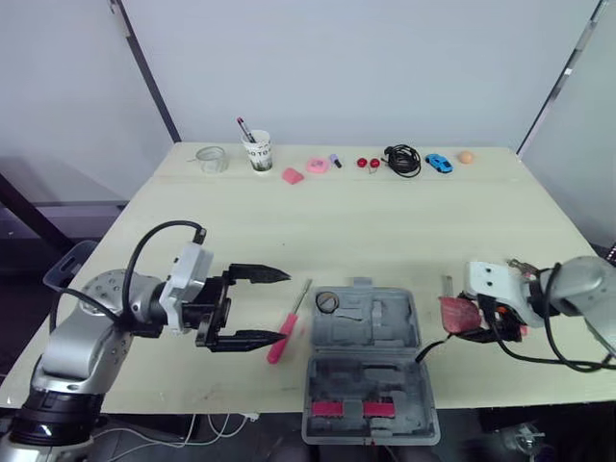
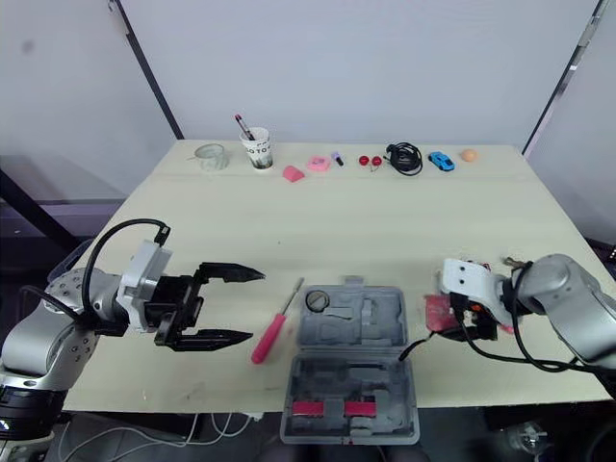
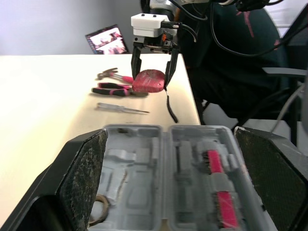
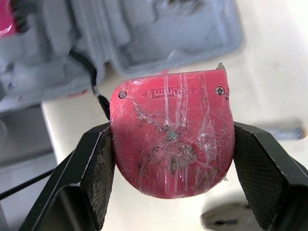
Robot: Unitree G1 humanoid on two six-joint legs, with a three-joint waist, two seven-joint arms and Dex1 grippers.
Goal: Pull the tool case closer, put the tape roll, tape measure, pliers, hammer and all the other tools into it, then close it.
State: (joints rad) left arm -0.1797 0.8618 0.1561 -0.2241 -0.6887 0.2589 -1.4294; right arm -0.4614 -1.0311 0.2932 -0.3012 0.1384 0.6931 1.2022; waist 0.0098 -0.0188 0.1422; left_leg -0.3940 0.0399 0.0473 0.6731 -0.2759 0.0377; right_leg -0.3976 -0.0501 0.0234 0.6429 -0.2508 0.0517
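Right pincer (image 3: 151, 80) tight on tape measure (image 4: 172, 137) beside open tool case (image 1: 404, 329); left pincer (image 1: 279, 306) agape by screwdriver (image 1: 277, 349).

Right gripper (image 2: 447, 318) clasps a red tape measure (image 2: 435, 310) just beside the open grey tool case (image 2: 351, 361) on a pale table (image 2: 385, 231).

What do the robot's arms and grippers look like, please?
The left arm and right arm are rounded silver-grey, with looping black cables. The left gripper and right gripper each have a white base and two black fingers with textured pads.
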